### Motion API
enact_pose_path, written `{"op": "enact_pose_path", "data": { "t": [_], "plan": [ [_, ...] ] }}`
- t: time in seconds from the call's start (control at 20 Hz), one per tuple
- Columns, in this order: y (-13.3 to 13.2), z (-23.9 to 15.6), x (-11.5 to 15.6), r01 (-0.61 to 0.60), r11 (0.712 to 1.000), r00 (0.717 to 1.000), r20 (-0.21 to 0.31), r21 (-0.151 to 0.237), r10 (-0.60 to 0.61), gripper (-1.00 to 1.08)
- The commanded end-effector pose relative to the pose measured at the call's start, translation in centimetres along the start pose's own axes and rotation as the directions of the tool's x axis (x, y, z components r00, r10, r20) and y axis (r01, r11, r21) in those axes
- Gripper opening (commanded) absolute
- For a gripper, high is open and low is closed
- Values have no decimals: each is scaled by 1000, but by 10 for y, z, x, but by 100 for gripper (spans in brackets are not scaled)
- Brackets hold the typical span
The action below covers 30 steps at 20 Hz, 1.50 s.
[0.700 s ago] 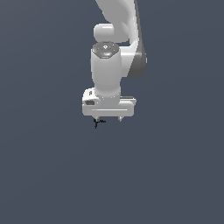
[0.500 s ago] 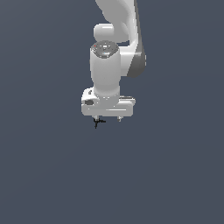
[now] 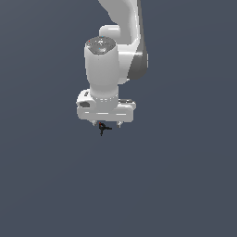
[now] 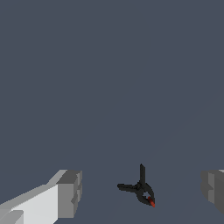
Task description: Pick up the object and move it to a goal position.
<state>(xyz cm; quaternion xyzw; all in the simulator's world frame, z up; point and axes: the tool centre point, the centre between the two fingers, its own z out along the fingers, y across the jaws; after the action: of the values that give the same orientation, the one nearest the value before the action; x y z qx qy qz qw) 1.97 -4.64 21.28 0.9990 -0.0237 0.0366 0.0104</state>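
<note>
End effector (image 3: 107, 124): spread wide, holding nothing; its grey fingertips (image 4: 70, 194) stand apart on either side of the target.
Object (image 4: 141, 190): a tiny black spiky clamp-like thing with a red tip, lying on the dark bench (image 3: 185, 185).
Key relation: the object (image 3: 103, 127) sits between the fingers, just below them, nearer the one on the exterior view's left.
Long axis: cannot tell; prongs splay several ways.
Next move, likely: lower, then close.

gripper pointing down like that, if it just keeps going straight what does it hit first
Most likely the object: in the wrist view it lies between the two open fingers of the gripper, not touching either. Past it shows only the bare grey surface. How much height remains is unclear.
</note>
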Motion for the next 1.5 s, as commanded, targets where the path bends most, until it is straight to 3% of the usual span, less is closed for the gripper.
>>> {"op": "enact_pose_path", "data": {
  "t": [0.0,0.75,1.1,1.45],
  "plan": [
    [0,2,-1,8,1000,1000,1,0,-8,100],
    [19,48,-31,203,979,979,23,5,-203,100],
    [31,81,-60,357,934,933,36,18,-358,100],
    [41,112,-91,500,865,864,44,37,-501,100]
  ]
}}
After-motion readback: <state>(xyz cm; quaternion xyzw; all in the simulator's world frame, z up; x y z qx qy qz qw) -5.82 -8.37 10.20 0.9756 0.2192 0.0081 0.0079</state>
